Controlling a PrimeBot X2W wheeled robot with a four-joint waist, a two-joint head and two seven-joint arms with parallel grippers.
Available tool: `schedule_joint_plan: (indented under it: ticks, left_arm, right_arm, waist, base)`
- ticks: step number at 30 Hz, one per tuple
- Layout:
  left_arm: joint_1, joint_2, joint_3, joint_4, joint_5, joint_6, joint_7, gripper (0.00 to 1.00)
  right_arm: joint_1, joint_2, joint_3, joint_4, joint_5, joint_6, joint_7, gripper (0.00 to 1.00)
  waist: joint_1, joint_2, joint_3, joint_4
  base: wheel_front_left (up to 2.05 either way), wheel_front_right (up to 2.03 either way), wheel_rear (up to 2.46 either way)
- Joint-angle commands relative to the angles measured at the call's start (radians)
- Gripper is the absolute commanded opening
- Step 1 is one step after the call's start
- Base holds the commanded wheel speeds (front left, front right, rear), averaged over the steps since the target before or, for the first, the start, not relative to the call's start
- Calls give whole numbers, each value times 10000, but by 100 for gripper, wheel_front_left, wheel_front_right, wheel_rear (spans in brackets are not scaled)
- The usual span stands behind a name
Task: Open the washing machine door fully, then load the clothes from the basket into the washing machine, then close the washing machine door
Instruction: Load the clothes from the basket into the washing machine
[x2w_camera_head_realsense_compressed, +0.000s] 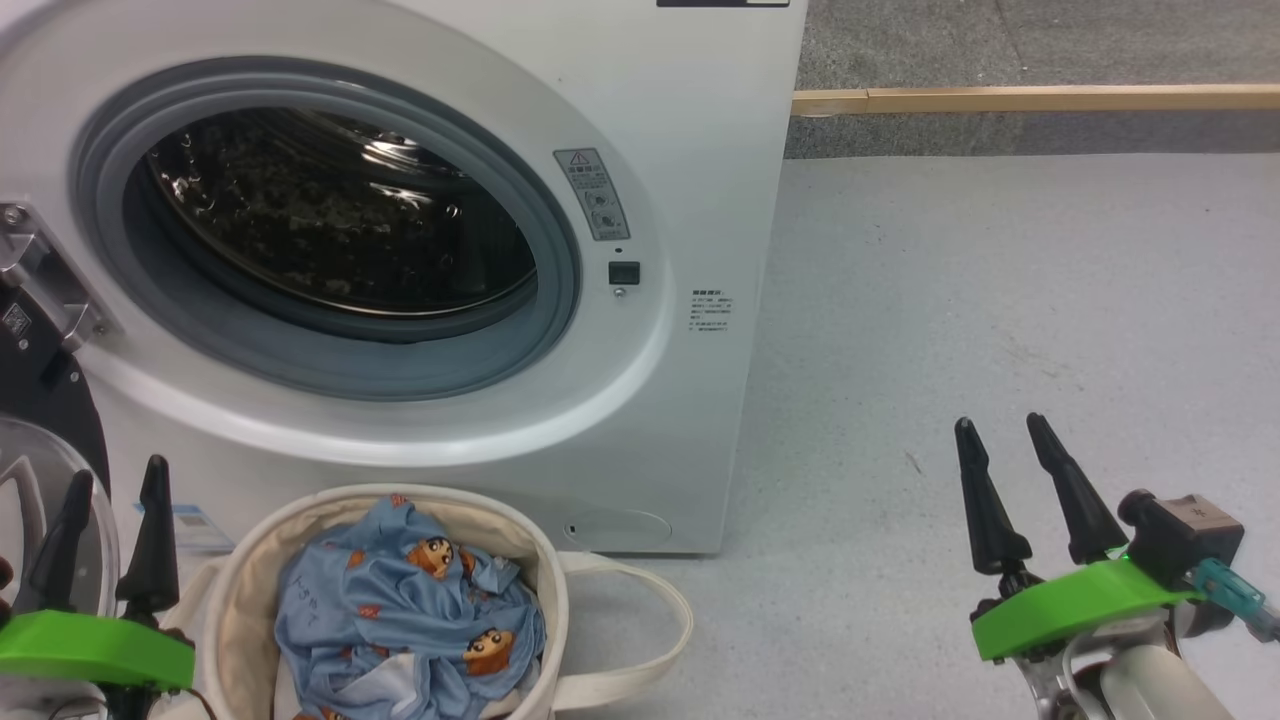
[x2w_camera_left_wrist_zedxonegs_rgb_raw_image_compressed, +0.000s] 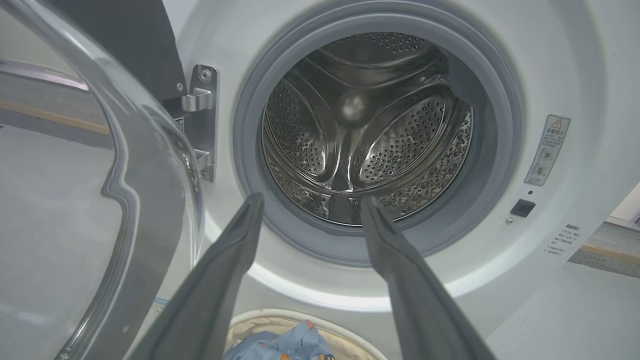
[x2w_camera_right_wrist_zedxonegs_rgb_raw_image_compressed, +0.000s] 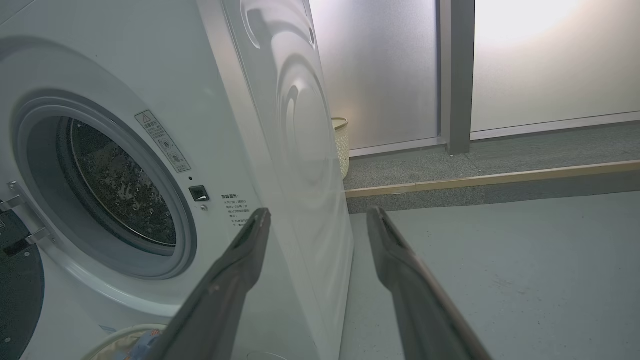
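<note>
The white washing machine stands ahead with its steel drum exposed inside the grey ring. Its door hangs swung open at the far left, its glass bowl large in the left wrist view. In front of the machine sits the cream basket, holding the light blue clothes printed with cartoon faces. My left gripper is open with nothing in it, low at the left between door and basket. My right gripper is open and empty too, over bare floor to the machine's right.
Grey floor stretches right of the machine, ending at a wooden strip along a step. A woven basket stands behind the machine by frosted panels. The cream basket's loop handle lies out to the right.
</note>
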Motion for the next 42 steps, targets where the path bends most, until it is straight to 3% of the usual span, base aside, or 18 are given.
schedule_joint_plan:
  ticks: [1, 13, 25, 32, 42]
  left_arm:
    - [-404, 341, 405, -188, -74, 38, -114, 100]
    - [-487, 133, 383, -30, -254, 173, -102, 100]
    - [-787, -140, 24, 419, 271, 529, -288, 100]
    - [-1143, -496, -255, 1064, 433, 334, -376, 100]
    - [-2106, -1062, -448, 2625, 784, -365, -437, 100]
  right_arm:
    - [-301, -114, 157, -257, 7, 8, -124, 100]
    - [-332, -125, 232, -215, 11, 8, -124, 100]
    - [-555, -76, 349, -242, -118, 8, -124, 100]
    - [-790, -40, 466, -228, -210, 8, -124, 100]
    - [-1251, 111, 725, -211, -363, 8, -124, 100]
  waist:
    - [1, 0, 16, 13]
    - [1, 0, 123, 109]
    - [1, 0, 764, 89]
    - [1, 0, 1255, 62]
    - [1, 0, 2204, -43]
  base:
    - [0, 0, 0]
    - [0, 0, 0]
    - [0, 0, 0]
    - [0, 0, 0]
    - [0, 0, 0]
